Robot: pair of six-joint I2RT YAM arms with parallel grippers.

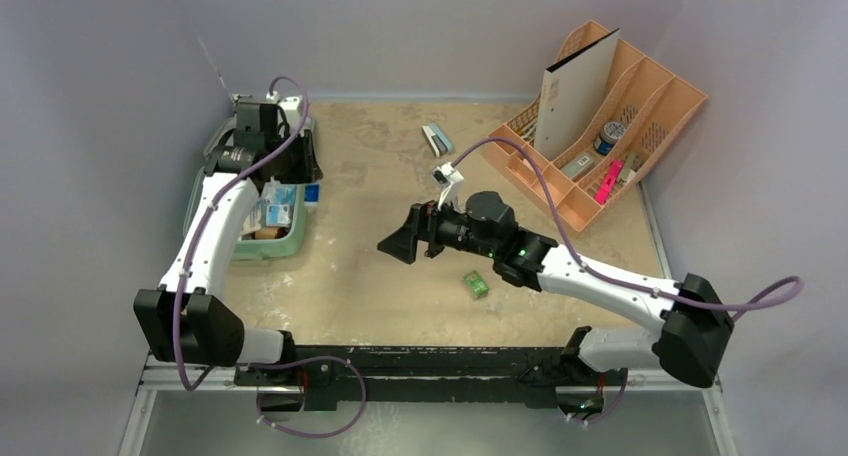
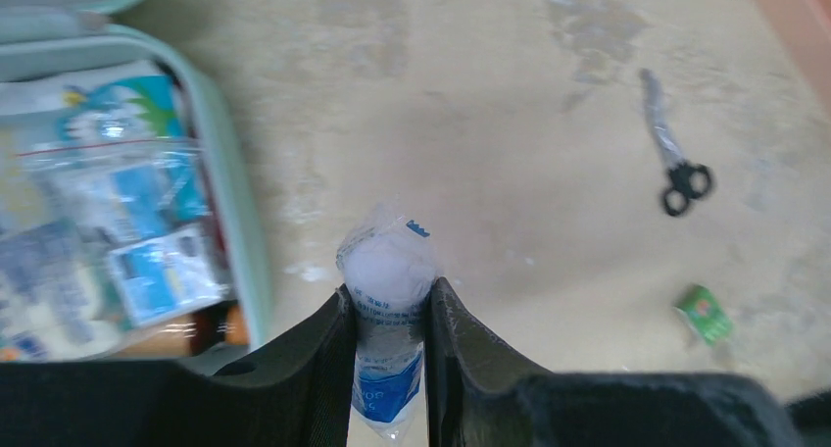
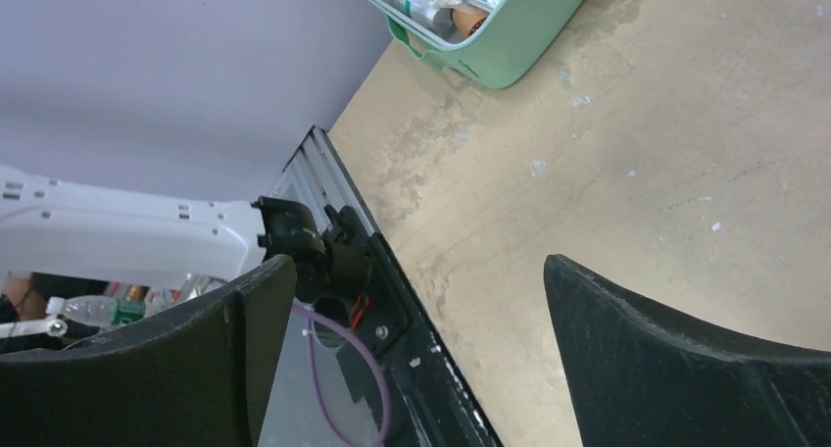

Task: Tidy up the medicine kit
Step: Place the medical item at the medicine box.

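Kit (image 1: 270,248), lid open, packets inside, at left edge of table (image 1: 380,301); left gripper (image 2: 389,295) beside it, clamped on wrapped white roll (image 2: 387,266); right gripper (image 3: 416,271) mid-table, fingers spread wide, empty.

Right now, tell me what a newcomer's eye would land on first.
The open mint-green medicine kit, packed with packets, at the left edge of the table. Just beside it the left gripper pinches a plastic-wrapped roll. Mid-table the right gripper hangs wide open and empty, a small green box near it.
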